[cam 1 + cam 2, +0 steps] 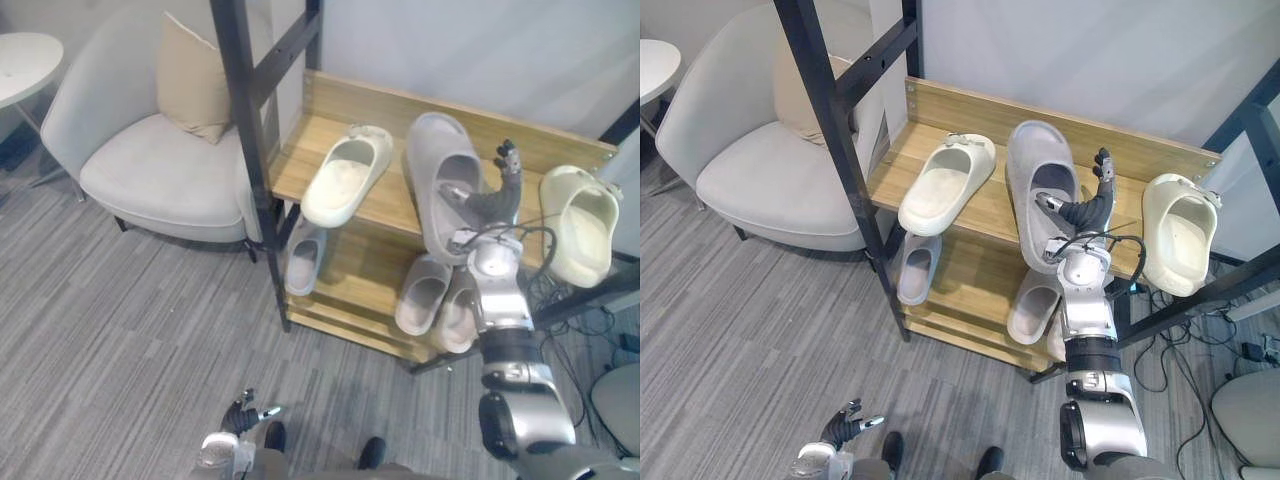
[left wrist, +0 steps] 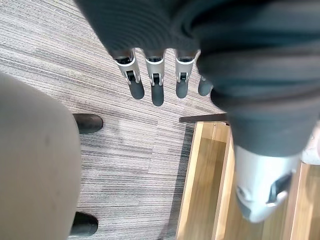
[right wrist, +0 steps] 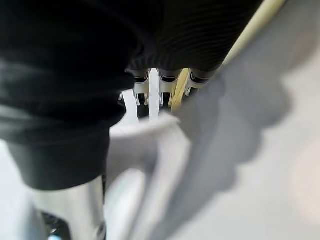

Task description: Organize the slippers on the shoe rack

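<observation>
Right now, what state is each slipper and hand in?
grey slipper: on top shelf, pinched by right hand.
left cream slipper: sole down on top shelf, untouched.
right cream slipper: at top shelf's right end, untouched.
lower grey slipper: on lower shelf, untouched.
left hand: fingers straight, empty, near floor.

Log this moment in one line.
right hand at grey slipper, top shelf | grip unclear | left hand open, low, idle

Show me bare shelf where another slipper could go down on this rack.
Lower shelf: widest bare wood, between the small grey slipper and the pale pair. Top shelf: a narrow strip between left cream slipper and large grey slipper. Crowded right of that: right hand, then right cream slipper.
</observation>
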Controlling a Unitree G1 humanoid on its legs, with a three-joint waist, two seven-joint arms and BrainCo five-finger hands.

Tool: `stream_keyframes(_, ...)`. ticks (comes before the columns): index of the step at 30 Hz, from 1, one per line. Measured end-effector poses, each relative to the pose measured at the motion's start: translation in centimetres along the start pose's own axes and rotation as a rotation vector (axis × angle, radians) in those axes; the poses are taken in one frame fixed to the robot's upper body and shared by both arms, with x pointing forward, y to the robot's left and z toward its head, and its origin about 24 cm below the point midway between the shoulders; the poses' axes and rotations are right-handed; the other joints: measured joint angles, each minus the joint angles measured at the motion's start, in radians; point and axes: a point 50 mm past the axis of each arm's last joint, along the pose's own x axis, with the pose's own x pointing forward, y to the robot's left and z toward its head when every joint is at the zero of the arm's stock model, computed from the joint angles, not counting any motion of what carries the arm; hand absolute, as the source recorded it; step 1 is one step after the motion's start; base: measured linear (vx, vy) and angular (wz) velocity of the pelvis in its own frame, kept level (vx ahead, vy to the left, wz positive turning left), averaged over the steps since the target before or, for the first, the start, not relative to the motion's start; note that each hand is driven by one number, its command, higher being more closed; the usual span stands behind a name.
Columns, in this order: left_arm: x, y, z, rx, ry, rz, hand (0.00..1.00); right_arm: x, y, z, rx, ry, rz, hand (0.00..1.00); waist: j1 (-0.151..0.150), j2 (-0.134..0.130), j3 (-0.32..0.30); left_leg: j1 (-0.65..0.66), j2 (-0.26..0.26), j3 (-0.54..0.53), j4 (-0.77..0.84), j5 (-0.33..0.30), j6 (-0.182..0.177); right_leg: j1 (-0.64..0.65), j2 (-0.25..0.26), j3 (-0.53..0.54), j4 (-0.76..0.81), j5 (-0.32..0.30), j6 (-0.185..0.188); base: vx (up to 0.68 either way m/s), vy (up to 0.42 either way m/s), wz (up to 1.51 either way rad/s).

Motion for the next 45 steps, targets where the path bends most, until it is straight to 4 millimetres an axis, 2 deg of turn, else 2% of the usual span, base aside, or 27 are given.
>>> stream_keyframes(2,0.0,0.1,0.1,-0.015,-0.006,0.004,0.00,1.1,0.3,0.6,0.012,0.005,0.019,1.00,0.005,-0.003,0.008,-0.002,0.003,0.000,-0.016,0.013,-0.001,-0.010,0.003,0.000,0.000,0.004,-0.005,0.00,0.000,0.00)
stream_keyframes(6,0.0,0.1,0.2,-0.017,-0.006,0.005,0.00,1.7,0.9,1.4,0.048,0.000,0.048,1.00,0.005,-0.004,0.010,0.000,0.003,0.000,-0.026,0.017,0.000,-0.011,0.004,-0.002,0.000,0.004,-0.005,0.01,0.002,0.00)
stream_keyframes(15,0.0,0.2,0.3,-0.025,-0.009,0.009,0.00,1.1,1.7,1.9,0.074,-0.030,0.092,1.00,0.005,-0.006,0.014,-0.001,0.003,0.001,-0.026,0.016,0.000,-0.011,0.003,-0.003,-0.001,0.004,-0.005,0.01,0.002,0.01)
stream_keyframes(22,0.0,0.2,0.2,-0.025,-0.008,0.009,0.00,-0.4,1.8,1.6,0.104,-0.049,0.099,1.00,0.003,-0.006,0.016,0.012,0.005,0.012,-0.026,0.014,-0.001,-0.008,0.003,0.014,0.002,0.003,-0.004,-0.01,0.002,-0.06)
stream_keyframes(29,0.0,0.2,0.1,-0.024,-0.006,0.010,0.00,-1.9,1.0,1.4,0.112,-0.080,0.076,1.00,-0.004,-0.005,0.016,0.019,0.007,0.027,-0.024,0.008,-0.002,-0.008,0.004,0.028,0.003,0.003,-0.003,0.01,0.002,-0.06)
stream_keyframes(35,0.0,0.2,0.1,-0.022,-0.002,0.010,0.00,-3.3,0.4,1.2,0.140,-0.083,-0.010,1.00,-0.011,-0.005,0.016,0.023,0.007,0.036,-0.021,0.004,-0.002,-0.008,0.003,0.037,0.003,0.003,-0.003,0.01,0.003,-0.03)
stream_keyframes(39,0.0,0.3,0.0,-0.020,0.001,0.010,0.00,-3.9,-0.1,1.7,0.124,-0.118,-0.050,1.00,-0.014,-0.004,0.015,0.017,0.008,0.036,-0.001,-0.007,0.001,-0.007,0.003,0.039,0.005,0.003,-0.003,0.00,0.000,0.00)
stream_keyframes(42,0.0,0.3,-0.1,-0.016,0.004,0.010,0.00,-4.3,-0.8,2.8,0.163,-0.163,-0.108,1.00,-0.021,-0.002,0.014,0.016,0.009,0.036,0.005,-0.010,0.002,-0.006,0.003,0.039,0.006,0.003,-0.003,0.00,0.000,0.00)
stream_keyframes(45,0.0,0.2,-0.1,-0.010,0.005,0.009,0.00,-5.3,-1.1,3.4,0.163,-0.208,-0.133,1.00,-0.022,-0.002,0.014,0.016,0.014,0.036,0.006,-0.010,0.002,-0.005,0.002,0.039,0.008,0.002,-0.003,0.00,0.000,0.00)
